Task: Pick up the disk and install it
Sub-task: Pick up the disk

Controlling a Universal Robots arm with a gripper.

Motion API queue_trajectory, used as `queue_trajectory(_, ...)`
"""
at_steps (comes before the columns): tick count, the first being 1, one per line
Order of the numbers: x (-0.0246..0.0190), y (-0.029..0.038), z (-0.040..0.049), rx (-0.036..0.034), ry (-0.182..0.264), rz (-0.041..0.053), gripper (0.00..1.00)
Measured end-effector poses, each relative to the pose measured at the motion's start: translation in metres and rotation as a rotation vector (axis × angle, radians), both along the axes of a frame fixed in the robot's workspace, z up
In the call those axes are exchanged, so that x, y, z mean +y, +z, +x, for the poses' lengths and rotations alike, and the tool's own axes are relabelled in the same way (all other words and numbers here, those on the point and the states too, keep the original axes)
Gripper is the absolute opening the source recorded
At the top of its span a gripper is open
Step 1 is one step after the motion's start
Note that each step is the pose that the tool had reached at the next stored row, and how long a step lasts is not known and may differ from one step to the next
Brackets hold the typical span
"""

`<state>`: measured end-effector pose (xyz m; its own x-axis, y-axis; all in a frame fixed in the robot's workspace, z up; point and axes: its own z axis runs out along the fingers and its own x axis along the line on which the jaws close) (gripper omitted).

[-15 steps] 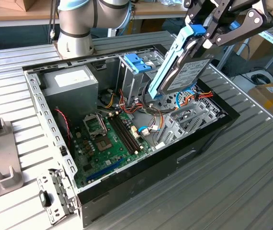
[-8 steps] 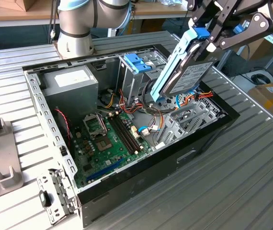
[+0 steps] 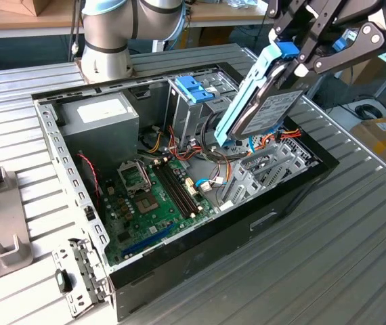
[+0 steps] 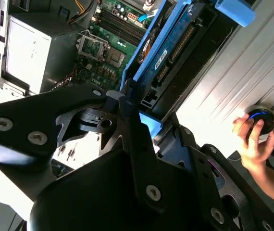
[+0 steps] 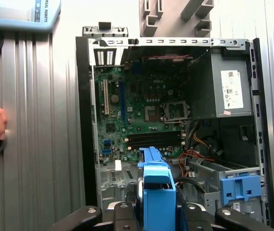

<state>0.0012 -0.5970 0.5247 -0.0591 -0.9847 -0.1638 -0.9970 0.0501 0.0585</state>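
The disk (image 3: 264, 105) is a dark metal drive in a light-blue carrier frame. It hangs tilted, on edge, above the open computer case (image 3: 200, 261), over the side at the exterior view's right. My gripper (image 3: 293, 59) is shut on the disk's upper end. In the second wrist view the disk (image 4: 168, 50) runs away from the black fingers (image 4: 137, 130) toward the case. The first wrist view has the carrier's blue end (image 5: 158, 192) between the gripper links, with the case interior beyond it.
Inside the case are a grey power-supply box (image 3: 98, 118), the green motherboard (image 3: 152, 203), a blue latch piece (image 3: 194, 88) on the drive cage and loose cables (image 3: 210, 183). Grey fixtures (image 3: 3, 217) lie at the exterior view's left. A person's hand (image 4: 252, 139) rests on a round controller.
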Motion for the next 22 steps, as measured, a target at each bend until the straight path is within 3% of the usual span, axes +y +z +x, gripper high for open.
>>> queue_trajectory(8, -0.0012, -0.0045, 0.0025, 0.0008, 0.0, -0.0053, 0.37)
queue_trajectory(10, -0.0012, -0.0062, 0.0045, 0.0018, 0.0, -0.0293, 0.37)
queue_trajectory(12, -0.0012, -0.0073, 0.0067, 0.0029, 0.002, -0.0462, 0.37)
queue_trajectory(14, -0.0012, -0.0089, 0.0097, 0.0042, 0.005, -0.0559, 0.37)
queue_trajectory(22, -0.0012, -0.0125, 0.019, 0.0042, 0.066, -0.0568, 0.37)
